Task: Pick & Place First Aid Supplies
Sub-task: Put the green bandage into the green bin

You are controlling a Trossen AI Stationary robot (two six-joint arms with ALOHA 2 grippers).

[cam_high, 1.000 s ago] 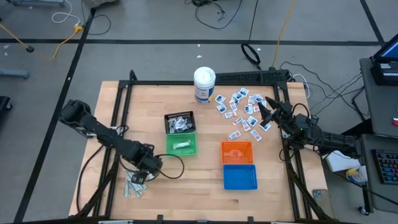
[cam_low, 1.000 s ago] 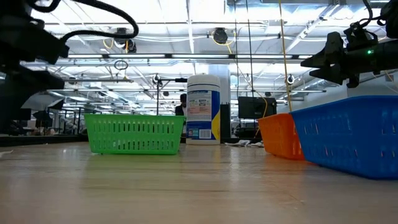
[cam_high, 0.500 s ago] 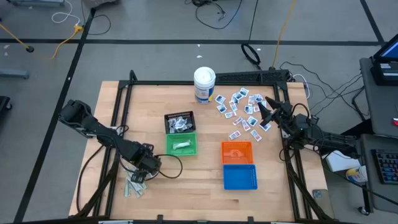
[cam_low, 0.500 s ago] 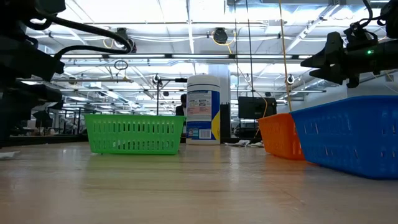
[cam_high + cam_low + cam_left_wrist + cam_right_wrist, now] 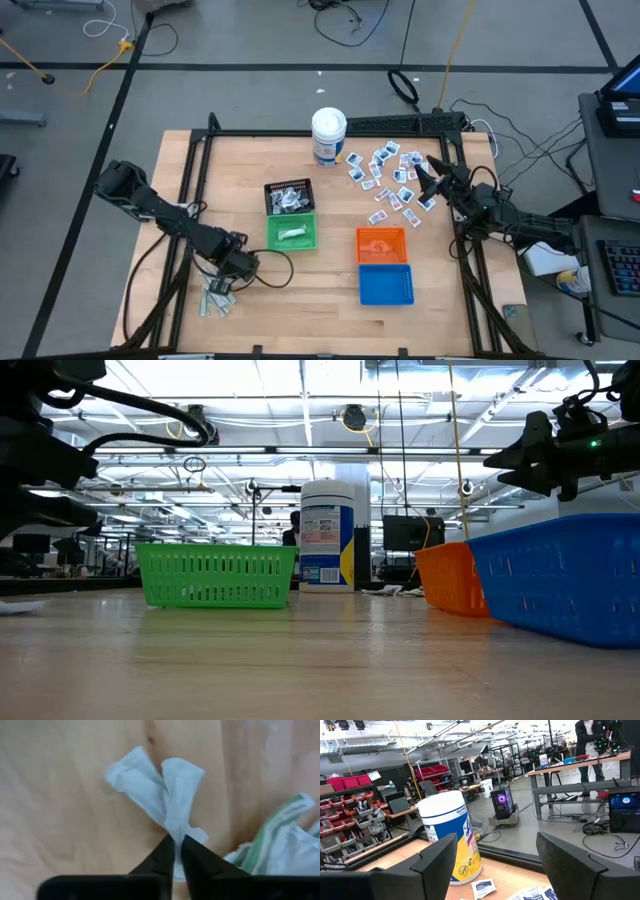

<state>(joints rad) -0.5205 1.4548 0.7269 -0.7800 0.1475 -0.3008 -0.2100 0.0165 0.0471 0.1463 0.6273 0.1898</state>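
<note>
Left end effector was open over the pale strips near the desk's front-left; now pinched shut on a pale strip packet.

Two dark, near-black jointed arms with cabled links

Left arm is matt black, built of rounded cylindrical joints and slim tube links, with a thick black cable looping off its wrist end; its gripper, the left gripper, has two smooth black wedge-shaped fingers tapering to narrow tips from a flat black crossbar. Right arm is the same dark build, bulkier at the wrist, with black cables trailing along it; the right gripper has broad, flat, matt black fingers with angular chamfered edges
</note>
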